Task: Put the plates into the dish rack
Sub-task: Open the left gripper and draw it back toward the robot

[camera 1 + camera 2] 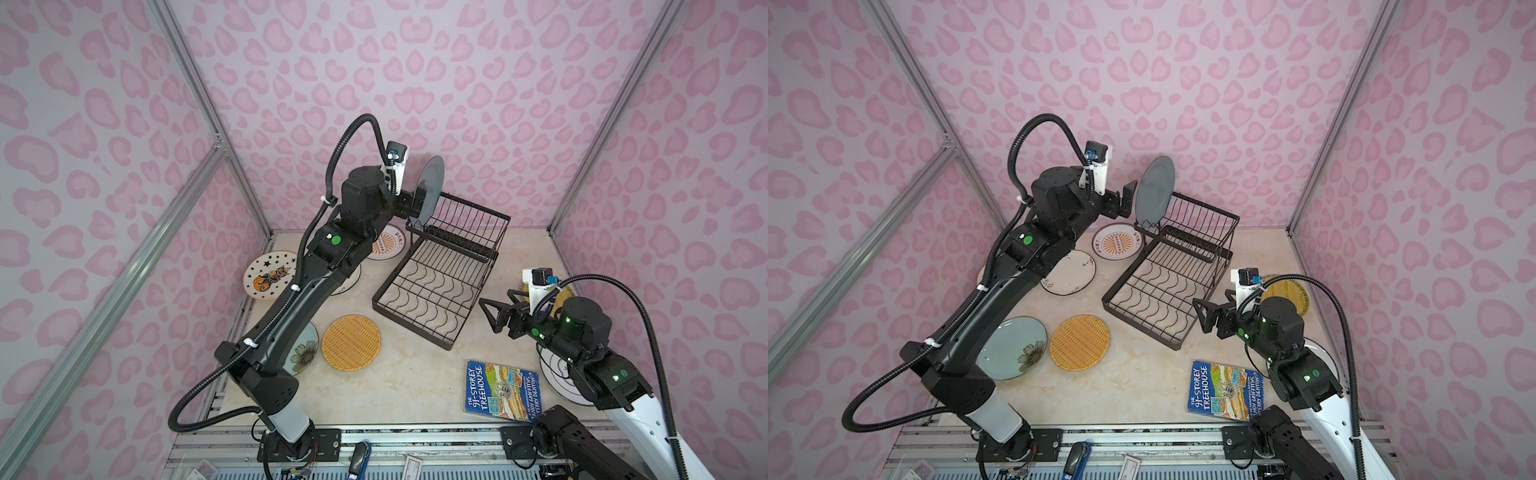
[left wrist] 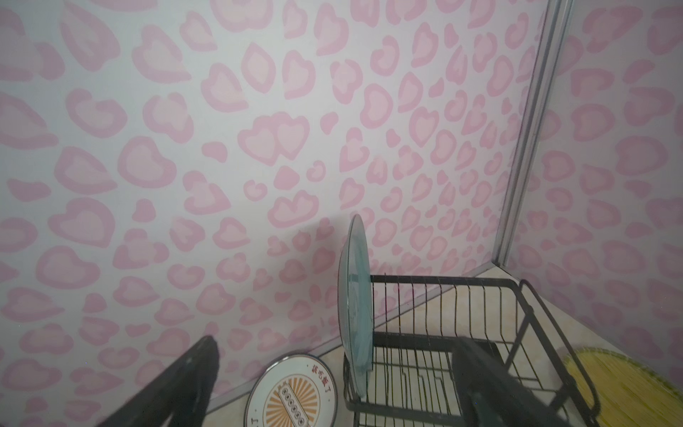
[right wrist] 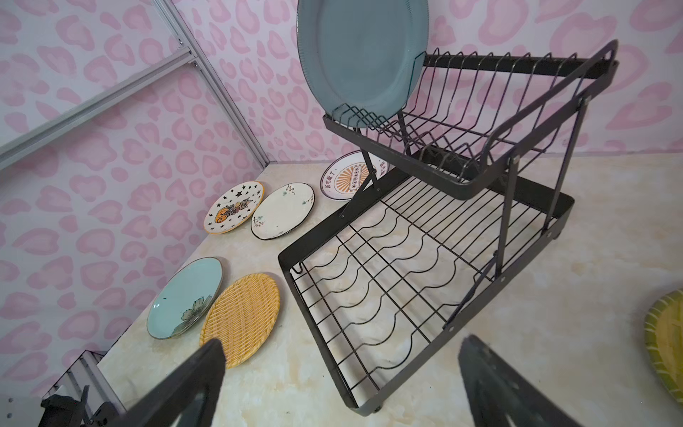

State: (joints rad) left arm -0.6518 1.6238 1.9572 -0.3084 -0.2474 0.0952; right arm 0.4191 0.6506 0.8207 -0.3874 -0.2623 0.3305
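A teal-grey plate [image 1: 430, 187] [image 3: 362, 59] stands on edge in the end slot of the black dish rack's raised basket [image 1: 465, 226]. My left gripper [image 1: 415, 199] [image 2: 338, 340] is open, its fingers backed off from the plate and clear of it. Flat on the table lie the sunburst plate [image 1: 1118, 242], star plate [image 1: 270, 275], sprig plate [image 1: 1069, 272], floral plate [image 1: 1013, 347], orange woven plate [image 1: 351, 341] and yellow woven plate [image 1: 1287, 293]. My right gripper [image 1: 490, 316] [image 3: 342, 342] hangs open and empty at the near right corner of the rack's wide tray [image 1: 415, 316].
A blue paperback book [image 1: 500, 390] lies at the front right. A white ringed plate [image 1: 555, 370] lies partly under the right arm. Pink patterned walls with aluminium posts close in the back and both sides. The left arm spans the table's left half.
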